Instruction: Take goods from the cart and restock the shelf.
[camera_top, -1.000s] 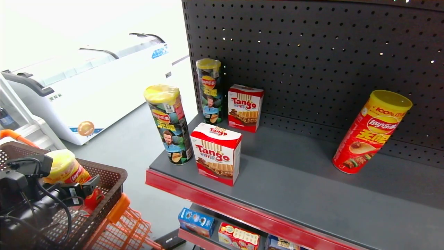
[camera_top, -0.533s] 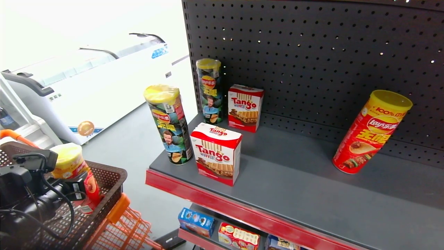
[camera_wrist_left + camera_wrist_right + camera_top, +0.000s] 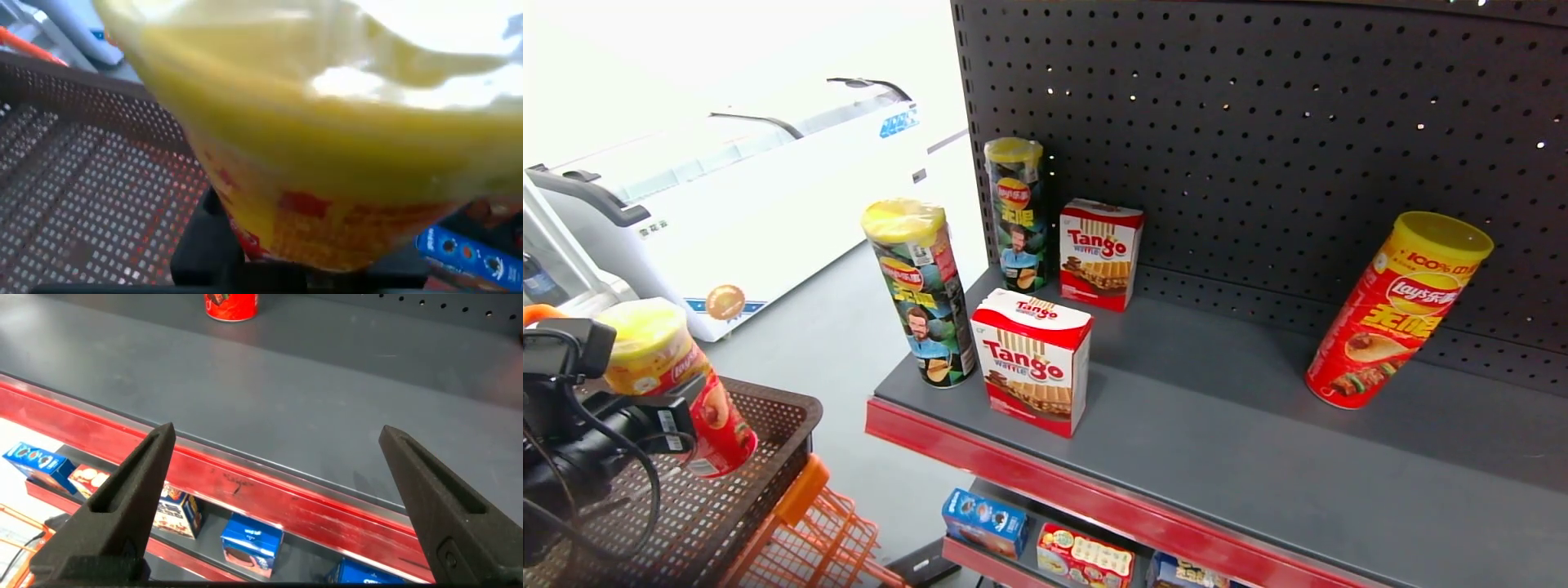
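My left gripper (image 3: 680, 413) is shut on a red chips can with a yellow lid (image 3: 666, 380), held nearly upright above the brown cart basket (image 3: 768, 457) at the lower left. Up close in the left wrist view, the same can (image 3: 327, 163) hangs over the basket mesh (image 3: 90, 188). The grey shelf (image 3: 1217, 441) carries a matching red chips can (image 3: 1396, 314) at the right, standing in front of the pegboard. My right gripper (image 3: 278, 437) hangs open over the shelf's red front edge (image 3: 270, 490), with nothing between its fingers.
On the shelf's left part stand two dark chips cans (image 3: 920, 290) (image 3: 1016, 214) and two red-and-white wafer boxes (image 3: 1033, 359) (image 3: 1099, 253). The lower shelf holds small boxes (image 3: 985, 521). A white freezer (image 3: 727, 204) stands behind the cart. Bare shelf lies between the boxes and the red can.
My left gripper has lifted the red chips can up out of the cart basket and stood it more upright, drifting to the left. The goods on the shelf have stayed put.
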You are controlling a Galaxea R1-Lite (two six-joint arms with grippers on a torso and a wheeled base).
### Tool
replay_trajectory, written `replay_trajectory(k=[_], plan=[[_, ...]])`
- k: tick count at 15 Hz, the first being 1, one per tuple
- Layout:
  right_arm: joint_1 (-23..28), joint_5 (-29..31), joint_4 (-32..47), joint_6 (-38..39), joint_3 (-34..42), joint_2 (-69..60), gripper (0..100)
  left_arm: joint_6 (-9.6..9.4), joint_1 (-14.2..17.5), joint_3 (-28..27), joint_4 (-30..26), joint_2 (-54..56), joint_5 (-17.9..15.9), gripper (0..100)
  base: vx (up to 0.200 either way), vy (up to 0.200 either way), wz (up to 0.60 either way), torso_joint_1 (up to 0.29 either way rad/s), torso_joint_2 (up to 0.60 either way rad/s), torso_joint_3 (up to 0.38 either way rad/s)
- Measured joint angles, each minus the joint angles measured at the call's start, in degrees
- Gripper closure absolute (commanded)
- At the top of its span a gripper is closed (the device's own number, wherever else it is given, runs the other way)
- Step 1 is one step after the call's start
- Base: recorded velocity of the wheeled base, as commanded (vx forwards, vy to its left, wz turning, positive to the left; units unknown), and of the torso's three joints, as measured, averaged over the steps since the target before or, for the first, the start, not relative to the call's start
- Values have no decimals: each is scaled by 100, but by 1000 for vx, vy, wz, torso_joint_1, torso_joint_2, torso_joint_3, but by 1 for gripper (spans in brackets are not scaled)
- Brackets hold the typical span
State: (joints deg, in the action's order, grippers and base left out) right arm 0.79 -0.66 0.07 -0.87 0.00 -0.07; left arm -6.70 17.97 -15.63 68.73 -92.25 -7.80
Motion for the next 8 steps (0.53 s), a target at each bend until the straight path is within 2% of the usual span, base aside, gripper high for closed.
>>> replay_trajectory(k=[2,5,8], plan=[[0,-2,2,0,0,0,0,15,-235,-200,-452,501,-7,100,0,0,0,0,0,0],[0,-2,2,0,0,0,0,129,-874,-507,-1859,1386,-98,100,0,0,0,0,0,0],[-2,-2,2,0,0,0,0,460,-1668,-474,-2068,2025,-457,100,0,0,0,0,0,0]])
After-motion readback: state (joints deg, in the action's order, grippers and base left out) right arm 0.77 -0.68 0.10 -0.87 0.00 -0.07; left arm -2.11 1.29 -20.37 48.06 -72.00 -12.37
